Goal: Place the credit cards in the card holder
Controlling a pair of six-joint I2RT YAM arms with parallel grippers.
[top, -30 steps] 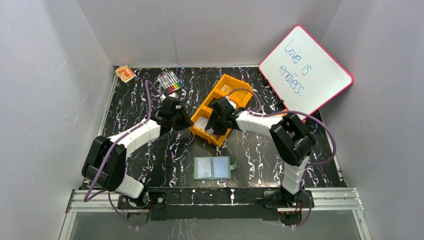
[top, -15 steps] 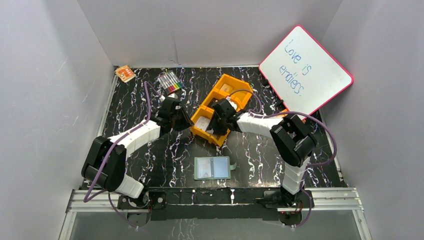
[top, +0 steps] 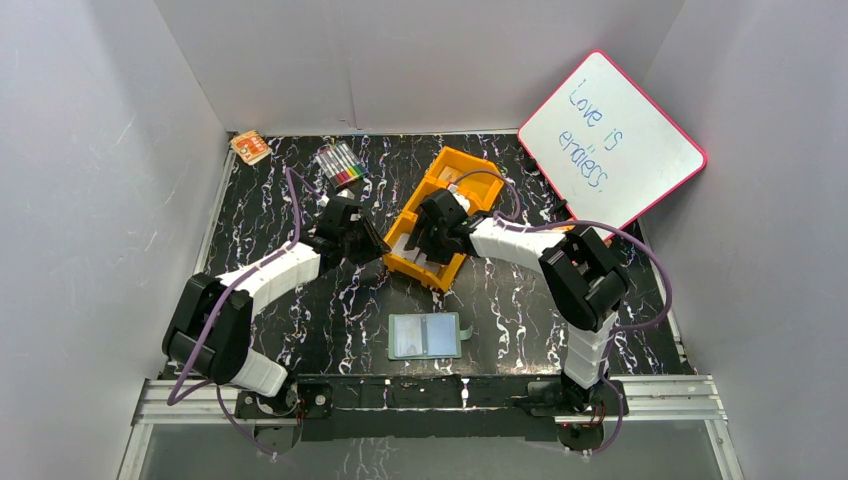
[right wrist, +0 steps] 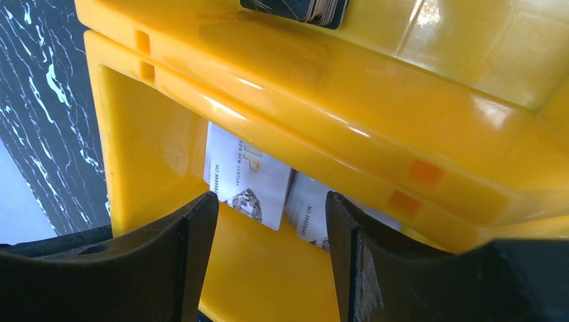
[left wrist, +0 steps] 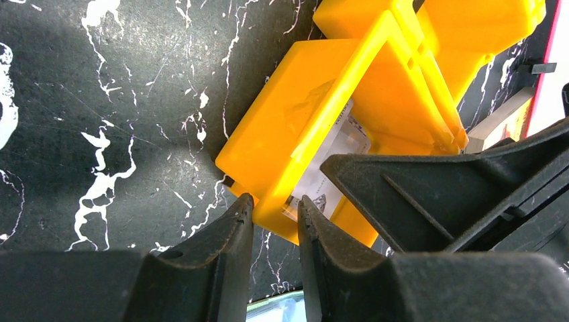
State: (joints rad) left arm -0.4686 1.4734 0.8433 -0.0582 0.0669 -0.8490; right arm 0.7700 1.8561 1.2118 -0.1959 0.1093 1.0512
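Wall of orange tray (left wrist: 268,134) is pinched by left end effector (left wrist: 272,211) at a narrow gap. Right end effector (right wrist: 268,208) is spread wide, empty, over credit cards (right wrist: 248,178) leaning in tray's near compartment. Card holder (top: 425,336) lies open on table (top: 330,320), well apart. One card's top edge should be straddled squarely, tray kept pinned.

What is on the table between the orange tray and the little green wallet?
Nothing. In the top view, only bare black marbled table lies between the orange tray and the green wallet.
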